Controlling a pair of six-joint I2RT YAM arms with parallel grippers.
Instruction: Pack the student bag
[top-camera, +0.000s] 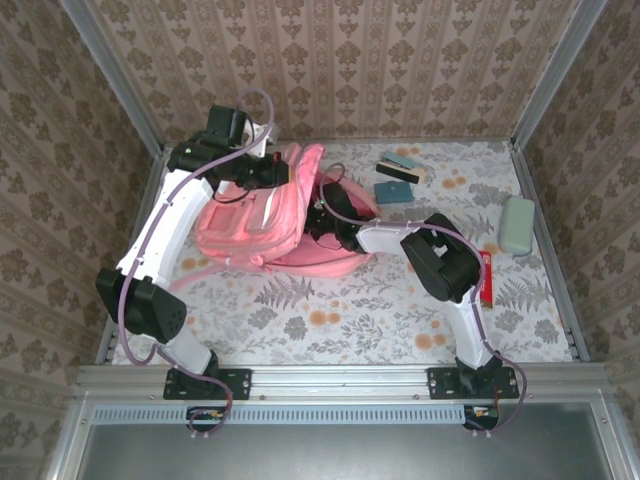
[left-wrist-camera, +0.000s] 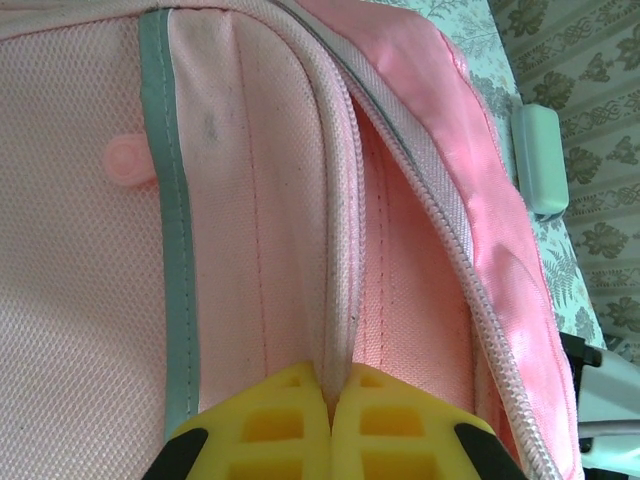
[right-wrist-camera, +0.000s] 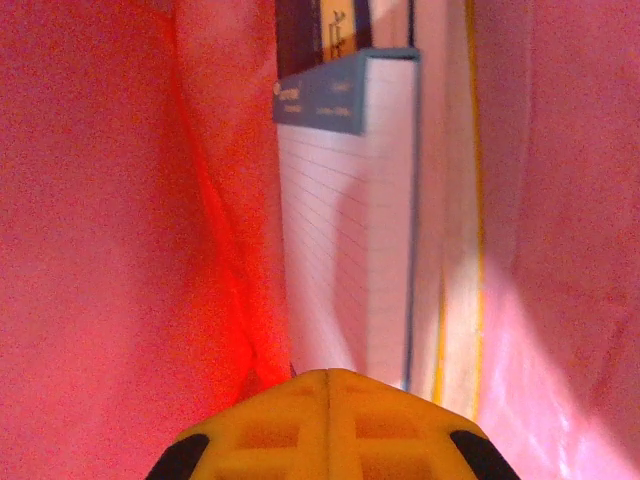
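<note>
Covering the whole floor of the cell, the table (top-camera: 330, 310) wears a floral cloth. The bag (top-camera: 255, 220), pink, lies on it left of centre and toward the far edge, its open mouth turned right. The left arm (top-camera: 165, 235) runs up the table's left side and bends in over the bag's far end. The right arm (top-camera: 440, 265) reaches left from the near right into the mouth.

The left claw (left-wrist-camera: 330, 385) is closed tight, its yellow fingers (left-wrist-camera: 270, 420) pinching a raised fold of the bag's pink fabric beside the zipper (left-wrist-camera: 440, 230). The right claw (right-wrist-camera: 328, 378) is inside the bag with pink lining on both sides, its fingers pressed together and nothing seen between them. Just beyond it a lined notebook (right-wrist-camera: 345, 230) with a blue cover edge stands in the bag, apart from the fingertips.

A pale green case (top-camera: 517, 224) lies at the table's right edge, well apart from the bag. A blue book (top-camera: 393, 191) lies right of the bag, with another flat item (top-camera: 401, 166) just beyond it. A thin red item (top-camera: 486, 279) lies just right of the right arm.
</note>
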